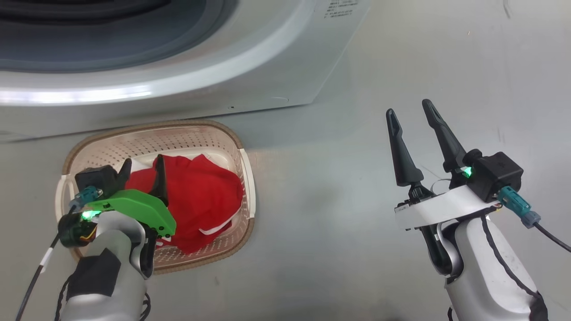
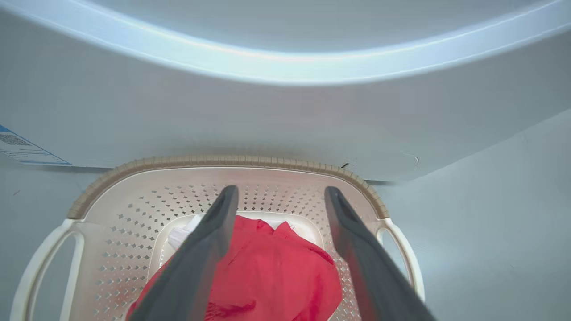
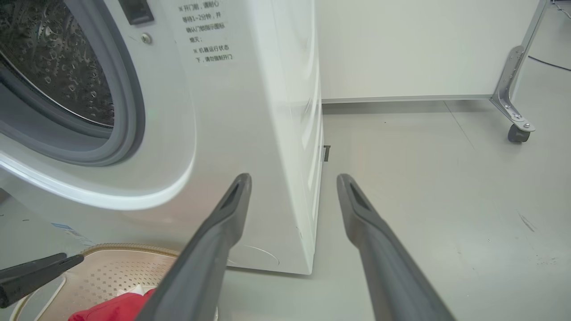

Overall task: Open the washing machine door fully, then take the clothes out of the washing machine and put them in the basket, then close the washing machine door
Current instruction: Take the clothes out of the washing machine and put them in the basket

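Left tool [image 1: 142, 173]: fingers spread, nothing pinched, hung just above the clothes [image 1: 200, 196]. Right tool [image 1: 409, 110]: spread and empty, held over bare floor [image 1: 334, 214], well apart from the basket [image 1: 196, 125].

The red clothes are seen lying inside the basket, which is set on the floor just in front of the washing machine [image 1: 250, 84]. The machine's round opening is uncovered, and the visible part of the drum [image 3: 58, 58] is noted bare of fabric.

Judgement: the door is taken as opened and the unloading as done or nearly so, since the rest of the drum cannot be checked. Closing the door is left.

Room: smooth grey floor, a white wall panel [image 3: 401, 44], a metal frame leg on a caster [image 3: 517, 131].
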`<state>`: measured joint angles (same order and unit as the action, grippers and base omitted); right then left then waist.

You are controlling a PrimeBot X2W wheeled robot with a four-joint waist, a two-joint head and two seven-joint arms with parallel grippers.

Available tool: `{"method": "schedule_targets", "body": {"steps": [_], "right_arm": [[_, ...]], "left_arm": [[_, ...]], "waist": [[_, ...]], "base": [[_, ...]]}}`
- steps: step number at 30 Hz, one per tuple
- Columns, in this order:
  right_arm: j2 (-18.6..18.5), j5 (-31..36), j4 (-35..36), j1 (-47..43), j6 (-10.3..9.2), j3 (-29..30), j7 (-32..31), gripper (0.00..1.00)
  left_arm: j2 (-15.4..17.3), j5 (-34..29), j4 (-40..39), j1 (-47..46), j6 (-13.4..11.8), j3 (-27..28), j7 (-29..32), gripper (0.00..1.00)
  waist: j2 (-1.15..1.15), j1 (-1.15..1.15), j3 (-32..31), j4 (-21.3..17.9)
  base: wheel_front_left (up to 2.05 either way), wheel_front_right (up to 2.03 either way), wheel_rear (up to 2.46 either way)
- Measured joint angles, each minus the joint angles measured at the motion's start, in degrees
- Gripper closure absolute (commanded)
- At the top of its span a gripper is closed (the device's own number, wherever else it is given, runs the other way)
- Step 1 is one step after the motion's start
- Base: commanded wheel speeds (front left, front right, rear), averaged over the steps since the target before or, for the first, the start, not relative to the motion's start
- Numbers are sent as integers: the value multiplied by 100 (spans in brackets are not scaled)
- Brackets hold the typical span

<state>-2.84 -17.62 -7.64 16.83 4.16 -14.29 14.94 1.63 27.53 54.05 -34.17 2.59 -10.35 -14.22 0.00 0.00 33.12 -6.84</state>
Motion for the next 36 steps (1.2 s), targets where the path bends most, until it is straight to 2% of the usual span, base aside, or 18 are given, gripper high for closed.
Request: {"method": "schedule_targets", "body": {"steps": [8,15,24,36], "right_arm": [[0,19,-145,-215,-1,66,0,0],[1,20,-229,-379,-3,105,0,0],[1,63,-355,-645,-19,193,0,0],[3,125,-424,-911,-19,207,0,0]], "left_arm": [[-4,-291,-549,116,32,-112,-25,0],[35,-566,-1693,349,-33,91,-23,0],[29,-822,-2705,886,-130,175,-23,0],[32,-966,-3511,1835,-236,182,-24,0]], "waist": [[0,0,-451,95],[0,0,-861,192],[0,0,-1388,332],[0,0,-2112,487]], "base": [[0,0,0],[0,0,0],[0,0,0],[0,0,0]]}}
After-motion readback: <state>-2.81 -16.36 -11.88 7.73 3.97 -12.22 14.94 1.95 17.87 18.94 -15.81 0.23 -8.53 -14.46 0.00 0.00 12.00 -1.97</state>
